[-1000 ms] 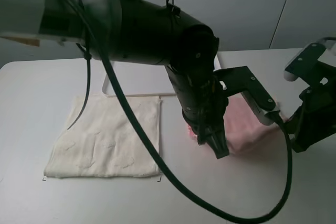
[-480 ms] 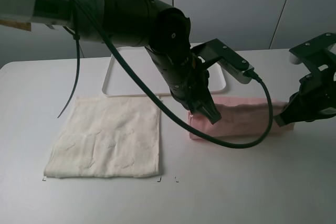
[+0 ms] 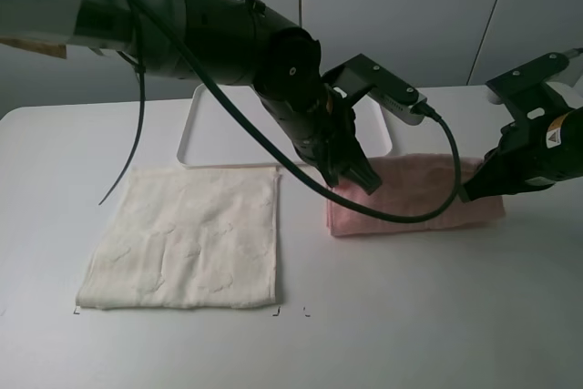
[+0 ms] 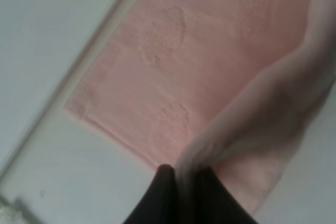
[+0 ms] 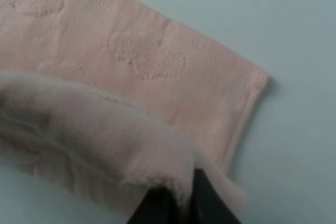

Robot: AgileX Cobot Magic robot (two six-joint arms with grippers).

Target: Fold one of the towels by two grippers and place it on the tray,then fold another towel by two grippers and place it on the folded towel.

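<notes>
A pink towel (image 3: 414,196) lies folded over on the table right of centre. My left gripper (image 3: 360,177) is shut on the towel's left edge; the left wrist view shows its black fingertips (image 4: 168,192) pinching a fold of pink towel (image 4: 173,77). My right gripper (image 3: 474,190) is shut on the towel's right edge; the right wrist view shows its fingertips (image 5: 157,203) clamping the pink cloth (image 5: 142,61). A cream towel (image 3: 187,236) lies flat on the left. A white tray (image 3: 219,129) stands at the back, partly hidden by my left arm.
The white table (image 3: 410,316) stretches to the front. Two small black marks (image 3: 291,312) sit near the cream towel's front right corner. A black cable (image 3: 137,134) hangs from the left arm over the cream towel.
Both grippers have carried the towel's front edge away from the front, over the rest of it toward the tray. The pink towel now lies as a long folded strip.
</notes>
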